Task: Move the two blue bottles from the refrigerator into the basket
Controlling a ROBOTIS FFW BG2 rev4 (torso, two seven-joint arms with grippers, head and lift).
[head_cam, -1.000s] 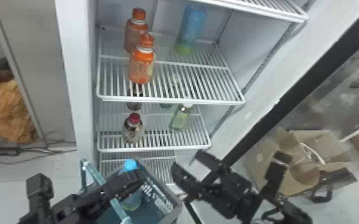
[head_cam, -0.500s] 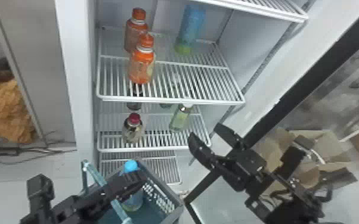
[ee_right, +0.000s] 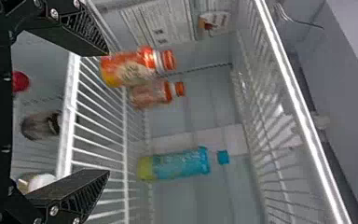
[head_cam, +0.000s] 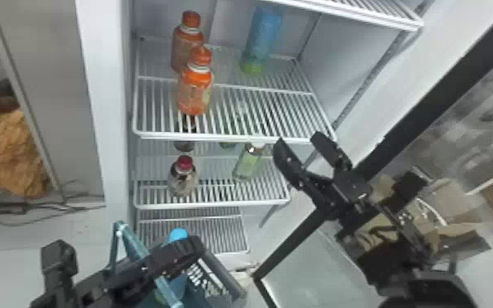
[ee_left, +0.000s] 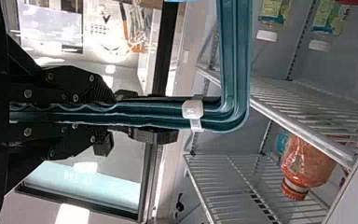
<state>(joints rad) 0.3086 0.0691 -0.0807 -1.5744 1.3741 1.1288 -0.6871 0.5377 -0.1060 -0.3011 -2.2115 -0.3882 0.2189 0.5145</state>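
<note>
While basket handle (ee_left: 235,56) is clamped by left end effector (ee_left: 161,116), right end effector (head_cam: 298,139) spread; blue bottle (head_cam: 263,32) near shelf (head_cam: 225,136) back edge, likely slippery, best gripped mid-body.

A blue bottle (ee_right: 182,164) and two orange bottles (ee_right: 129,67) stand on a white wire shelf (ee_right: 100,149) before the open gripper (ee_right: 107,112).

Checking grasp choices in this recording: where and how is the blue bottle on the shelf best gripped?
Probably around the blue bottle's middle, from the open front, right pincer level: it stands upright toward the shelf's back, tall sides exposed, orange bottles off to its left.
</note>
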